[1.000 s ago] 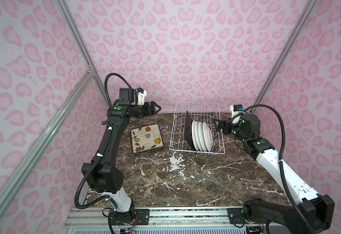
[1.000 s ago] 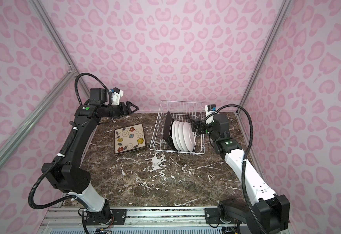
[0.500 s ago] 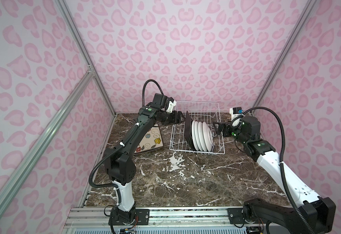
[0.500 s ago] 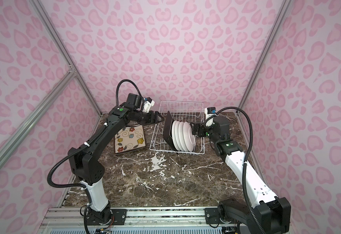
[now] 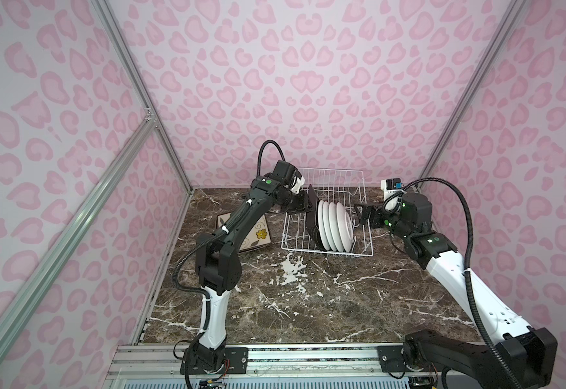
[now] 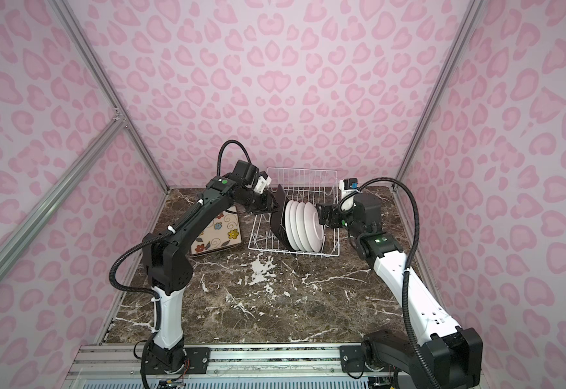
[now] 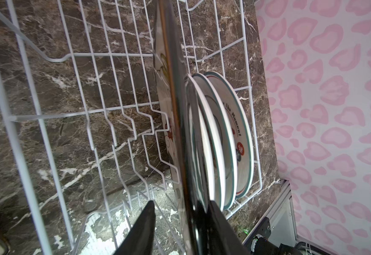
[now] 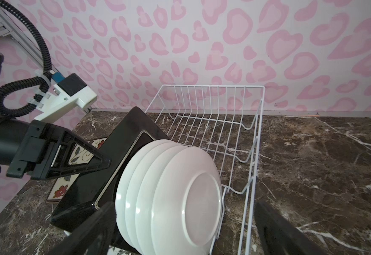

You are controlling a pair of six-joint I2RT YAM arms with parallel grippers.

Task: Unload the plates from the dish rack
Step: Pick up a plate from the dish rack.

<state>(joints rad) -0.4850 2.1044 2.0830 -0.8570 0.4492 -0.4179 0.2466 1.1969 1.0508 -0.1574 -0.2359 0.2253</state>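
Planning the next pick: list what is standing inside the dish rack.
The dish rack holds four round white plates on edge, with dark-backed square plates standing beside them. The square plates overlap, so their count is unclear.

Left hand (image 5: 308,206) half-parted, right hand (image 5: 360,215) wide apart, both pointing inward.

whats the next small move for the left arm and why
Probably close the left gripper fully on the square plate: in the left wrist view its jaws straddle the plate's edge with a gap beside one finger, and the plate stands in the dish rack.
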